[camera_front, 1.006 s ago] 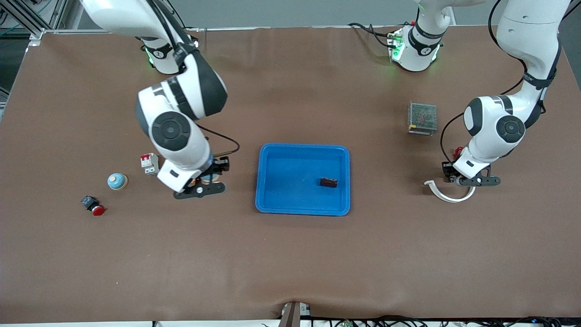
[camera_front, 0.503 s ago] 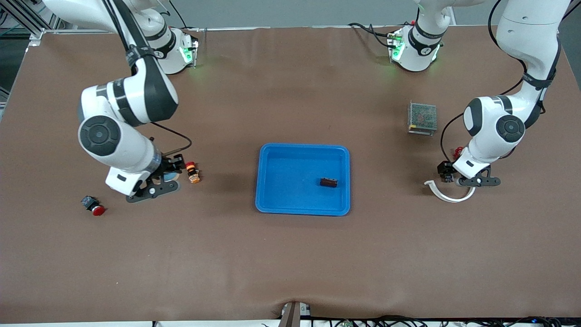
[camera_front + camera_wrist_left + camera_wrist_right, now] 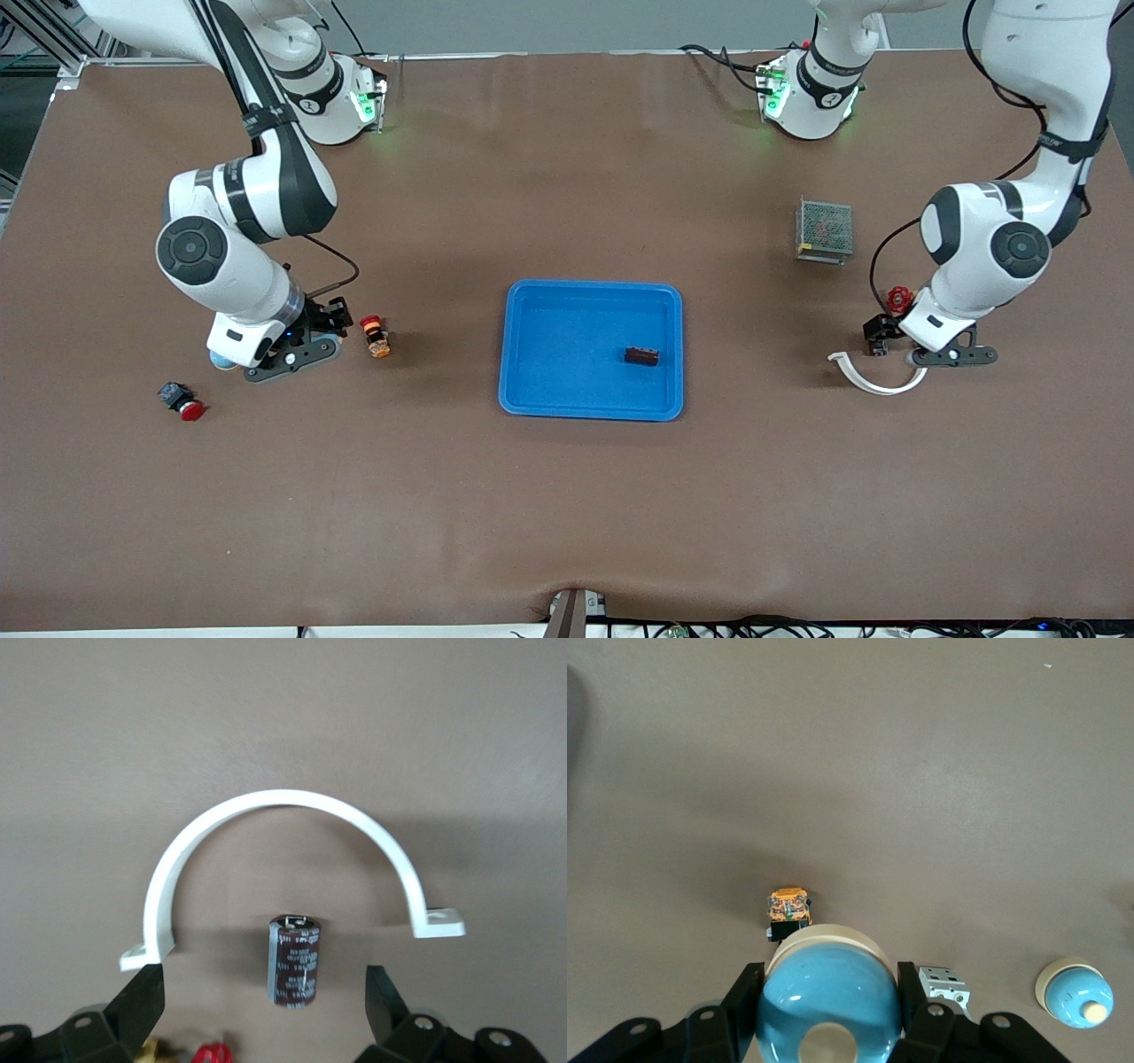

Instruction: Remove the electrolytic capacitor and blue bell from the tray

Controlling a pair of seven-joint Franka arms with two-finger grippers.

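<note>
Right end effector (image 3: pixel 828 1014) is clamped on the glossy light-blue dome-shaped bell (image 3: pixel 829 1003), fingers tight against both sides. In the front view it (image 3: pixel 282 347) is held well above the brown worktop (image 3: pixel 567 496) toward the right arm's end, well apart from the bright blue rectangular plastic tray (image 3: pixel 591 350); only a sliver of the bell (image 3: pixel 220 359) shows past the wrist.

Right wrist view also shows a second, smaller light-blue dome (image 3: pixel 1074 991) lying on the worktop, a white breaker-like block (image 3: pixel 945 984) and a small orange-and-black component (image 3: pixel 788 908).

Left end effector (image 3: pixel 266 1010) is spread wide, holding nothing. The dark maroon cylindrical electrolytic capacitor (image 3: pixel 295 960) lies on its side on the worktop between its fingers (image 3: pixel 142 1005), touching neither. It sits inside the arc of a white curved plastic clamp (image 3: pixel 283 806), clear of the strap. In the front view the left end effector (image 3: pixel 921 350) is just above the clamp (image 3: pixel 873 377), toward the left arm's end, well apart from the tray.

The tray holds only a small dark brown block (image 3: pixel 640 356).
</note>
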